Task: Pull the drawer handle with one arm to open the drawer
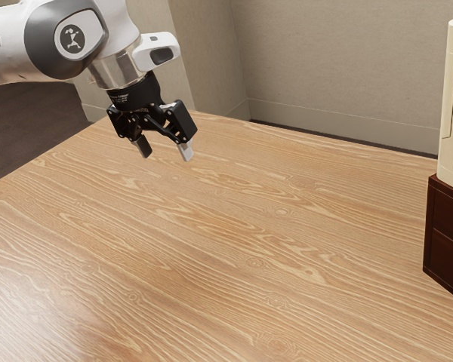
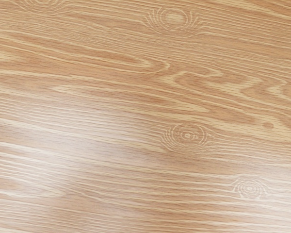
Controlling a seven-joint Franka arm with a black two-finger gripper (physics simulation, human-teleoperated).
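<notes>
two parted fingers hang far from cabinet edge

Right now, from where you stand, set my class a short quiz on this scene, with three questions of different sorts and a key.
1. Multiple choice: where is the dark brown unit in the exterior view?
A) at the left edge
B) at the right edge
C) in the middle
2. True or false: the end effector is open, its fingers apart and clear of the dark brown unit.
3. Fill in the blank: the cream object on top of the dark brown unit has an ____ part on it (a colour).

Key: 1. B; 2. true; 3. orange
</notes>
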